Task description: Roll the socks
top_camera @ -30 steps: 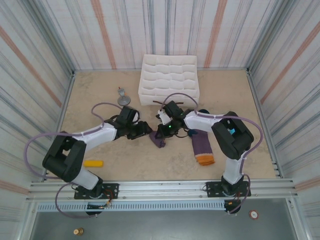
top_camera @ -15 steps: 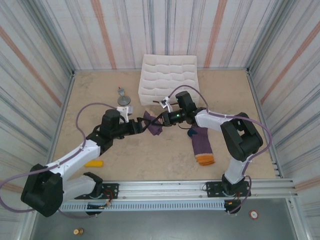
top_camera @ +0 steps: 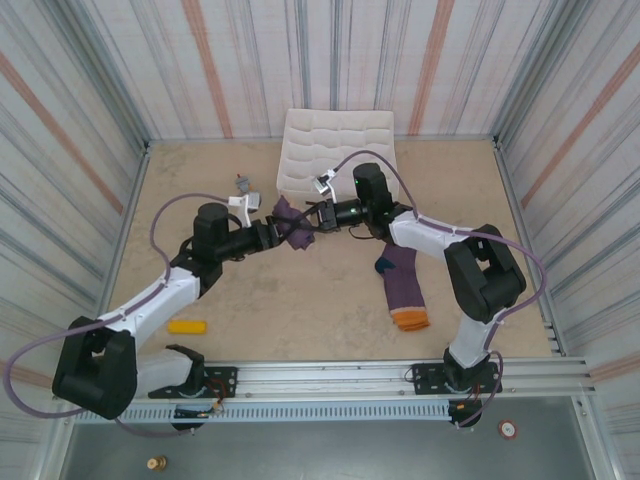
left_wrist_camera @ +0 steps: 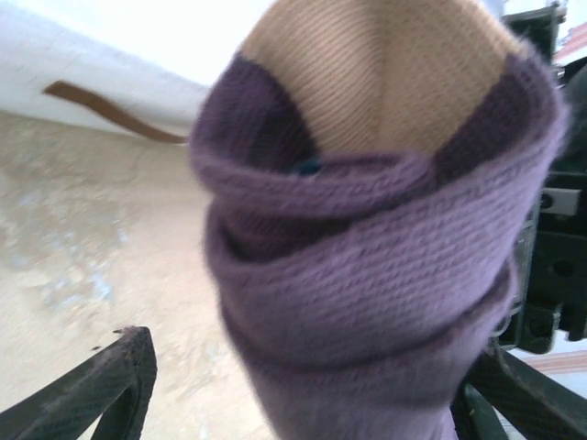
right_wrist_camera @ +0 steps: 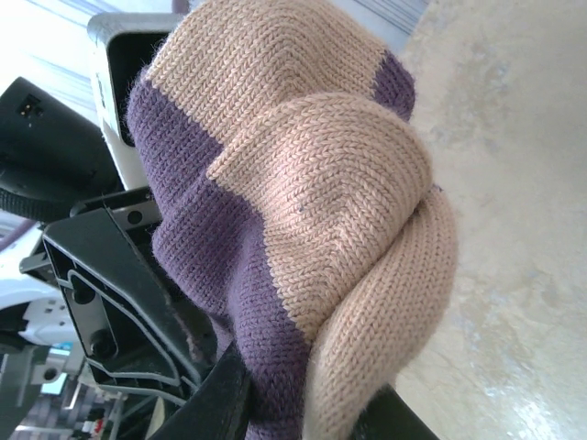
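Observation:
A rolled purple sock (top_camera: pixel 291 224) with a tan patch hangs above the table between both grippers, just in front of the white box. My right gripper (top_camera: pixel 316 215) is shut on it from the right; the sock (right_wrist_camera: pixel 303 211) bulges out between its black fingers (right_wrist_camera: pixel 215 390). My left gripper (top_camera: pixel 272 234) reaches in from the left. Its fingers (left_wrist_camera: pixel 115 380) stand wide around the bundle (left_wrist_camera: pixel 367 275), with a gap on the left side. The other sock (top_camera: pixel 404 285) lies flat on the table to the right, orange cuff toward the near edge.
A white compartment box (top_camera: pixel 338 150) stands against the back wall. A small grey metal piece (top_camera: pixel 245 187) lies left of the box. A yellow block (top_camera: pixel 187 326) lies near the front left. Striped walls enclose the table.
The rolled sock has been lifted from the table's middle and carried back and left toward the box. Both grippers moved with it, and the left arm stretched out.

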`<state>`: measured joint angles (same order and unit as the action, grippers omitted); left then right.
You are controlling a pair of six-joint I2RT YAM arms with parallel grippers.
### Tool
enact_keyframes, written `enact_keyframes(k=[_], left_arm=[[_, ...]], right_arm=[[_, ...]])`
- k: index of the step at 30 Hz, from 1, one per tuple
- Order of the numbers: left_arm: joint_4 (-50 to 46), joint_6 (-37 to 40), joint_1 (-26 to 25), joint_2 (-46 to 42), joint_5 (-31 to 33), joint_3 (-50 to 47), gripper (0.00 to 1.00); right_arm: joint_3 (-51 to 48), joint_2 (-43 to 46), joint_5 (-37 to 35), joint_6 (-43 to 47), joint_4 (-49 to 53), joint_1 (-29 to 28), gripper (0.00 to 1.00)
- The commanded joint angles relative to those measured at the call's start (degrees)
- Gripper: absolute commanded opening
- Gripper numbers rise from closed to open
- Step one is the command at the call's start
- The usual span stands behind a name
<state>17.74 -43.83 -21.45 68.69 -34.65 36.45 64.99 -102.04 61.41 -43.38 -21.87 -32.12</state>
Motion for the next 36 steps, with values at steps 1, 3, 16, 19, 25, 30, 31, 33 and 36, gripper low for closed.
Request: enact_keyframes(k=[1,3,16,19,25,30,31,33,36], left_arm=[[6.1,-2.8,0.7,0.9,-3.8,1.9,0.79],[8.1,-3.9,1.1,1.1,-4.2,1.8,0.76],[15.8,-8.7,3.6,1.5,-6.6,1.4,0.56],[16.4,-9.1,3.6,1.8,-7.0,1.2,0.55],[19.2,-10.4,3.6,2.7,-7.6,0.8,0.55],[19.2,-10.4,3.6,3.0,-7.3,1.2,0.5],[19.2,-10.4,3.6,3.1,-7.1,1.2,0.48],[19.3,-10.3,3.6,3.3,-7.0,1.3,0.43],[19.2,-10.3,3.5,3.6,-6.9,1.6,0.35]], right_arm=[[2.3,1.1,2.4,-2.7,-3.1,0.0,0.0],[2.5,1.0,2.7,-3.5,-4.0,-0.1,0.0],[2.3,0.6,3.9,-7.9,-10.0,-0.2,0.0],[2.4,0.3,3.7,-8.5,-10.8,-0.3,0.0],[4.6,-2.2,4.8,-11.6,-14.1,-1.4,0.0],[6.0,-3.3,5.5,-11.7,-13.8,-2.1,0.0],[6.2,-3.4,5.6,-11.8,-13.7,-2.1,0.0],[6.5,-3.7,6.0,-11.8,-13.6,-2.2,0.0],[7.3,-4.3,6.8,-11.7,-12.7,-2.6,0.0]])
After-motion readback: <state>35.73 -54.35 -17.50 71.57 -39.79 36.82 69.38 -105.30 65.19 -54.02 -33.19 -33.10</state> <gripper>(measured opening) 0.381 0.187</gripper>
